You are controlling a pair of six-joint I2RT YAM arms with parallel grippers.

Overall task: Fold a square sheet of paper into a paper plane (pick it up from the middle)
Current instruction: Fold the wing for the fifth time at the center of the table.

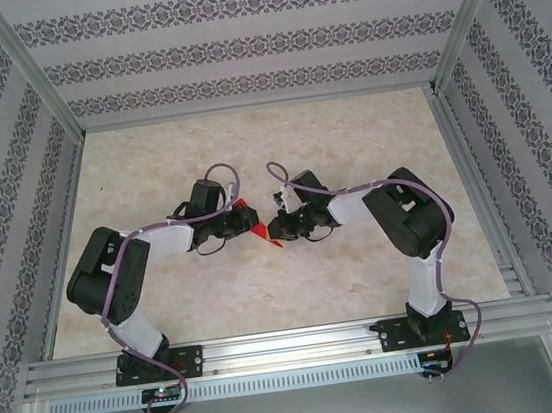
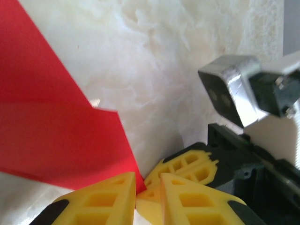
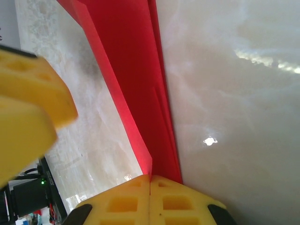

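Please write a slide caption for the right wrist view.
Right hand shut on the folded red paper, pale table behind.

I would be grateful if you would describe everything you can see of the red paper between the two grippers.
The red paper is thin, plain bright red and already folded: the right wrist view shows layered flaps with sharp lengthwise creases. It appears held above the marble-look table between the two arms, tapering to a point. The right gripper has its jaws shut on one folded edge. A corner lies near the parted jaws of the left gripper, but they do not clamp it.
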